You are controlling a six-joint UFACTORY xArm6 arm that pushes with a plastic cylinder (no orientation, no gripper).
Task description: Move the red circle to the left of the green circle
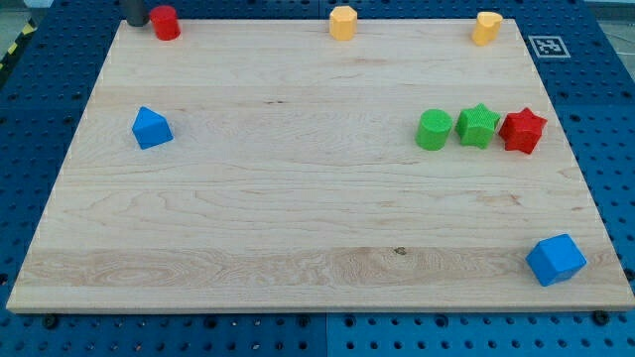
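The red circle (165, 22) stands at the top left corner of the wooden board (298, 198). The green circle (434, 130) sits at the view's right, middle height, far from the red circle. My tip (136, 22) is the dark rod end at the view's top edge, just left of the red circle and close to touching it. A green star (477, 126) is right of the green circle, and a red star (523, 131) is right of the green star. The three touch in a row.
A blue triangular block (151, 128) lies at the left. A blue cube (556, 260) sits at the bottom right corner. A yellow hexagon block (342, 22) is at the top middle and a yellow block (486, 27) at the top right.
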